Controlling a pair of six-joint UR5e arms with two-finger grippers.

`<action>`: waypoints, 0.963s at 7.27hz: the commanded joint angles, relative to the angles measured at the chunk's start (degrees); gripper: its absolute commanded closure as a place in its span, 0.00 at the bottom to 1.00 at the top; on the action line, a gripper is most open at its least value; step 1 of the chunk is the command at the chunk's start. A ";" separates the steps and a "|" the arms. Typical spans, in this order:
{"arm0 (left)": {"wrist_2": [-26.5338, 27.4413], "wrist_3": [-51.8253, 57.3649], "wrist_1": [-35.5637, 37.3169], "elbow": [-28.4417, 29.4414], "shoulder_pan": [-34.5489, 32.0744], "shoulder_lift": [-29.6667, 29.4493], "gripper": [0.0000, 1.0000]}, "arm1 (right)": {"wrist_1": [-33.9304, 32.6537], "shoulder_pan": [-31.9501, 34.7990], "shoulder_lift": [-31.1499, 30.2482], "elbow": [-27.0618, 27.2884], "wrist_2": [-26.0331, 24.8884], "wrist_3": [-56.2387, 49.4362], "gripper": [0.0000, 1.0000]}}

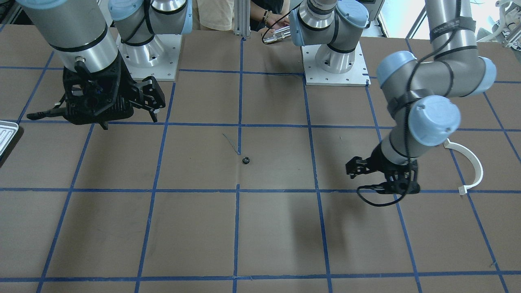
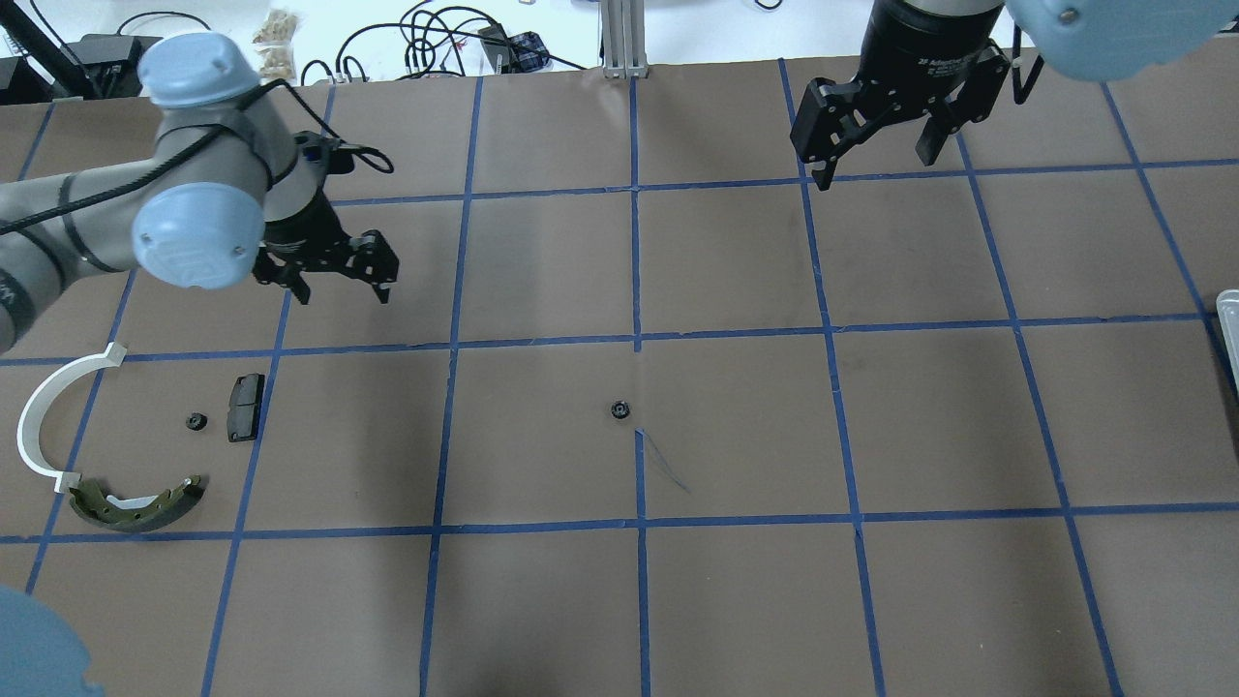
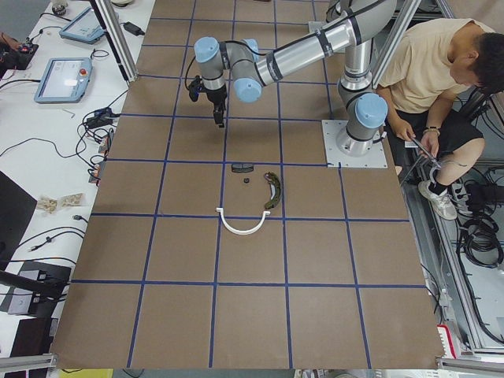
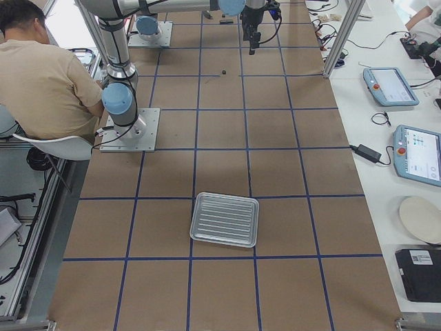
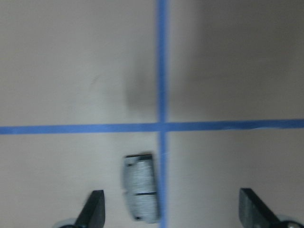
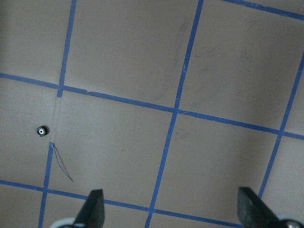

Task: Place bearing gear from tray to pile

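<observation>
Seen from overhead, the gear (image 2: pixel 619 409) lies alone mid-table, around seven o'clock from the right gripper (image 2: pixel 876 145) and four o'clock from the left gripper (image 2: pixel 344 288). Both stand spread, seemingly empty.

Silvery ribbed tray (image 4: pixel 224 219), blue-gridded brown table (image 4: pixel 289 138)

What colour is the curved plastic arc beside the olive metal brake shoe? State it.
White; the curved plastic arc shows best in overhead exterior view.
</observation>
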 commanded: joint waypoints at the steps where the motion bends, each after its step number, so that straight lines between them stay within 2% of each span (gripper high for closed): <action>1: -0.70 -8.94 1.92 -0.36 -13.27 -1.30 0.00 | 0.05 -0.04 -1.79 2.35 -1.83 -0.64 0.00; 2: -4.09 -13.85 2.10 -0.97 -15.76 -1.65 0.00 | -0.03 -0.04 -2.67 3.15 -0.78 -0.39 0.00; 4: -5.18 -15.30 3.23 -1.06 -19.80 -3.67 0.00 | -0.65 -0.21 -2.94 8.23 -1.64 -0.47 0.00; 5: -5.36 -16.09 7.25 -1.67 -21.48 -5.24 0.00 | -1.00 -0.04 -4.07 9.56 -1.48 0.23 0.00; 7: -11.40 -17.24 11.32 -3.26 -23.16 -8.06 0.00 | -1.09 -0.04 -4.70 9.92 -1.12 -0.03 0.00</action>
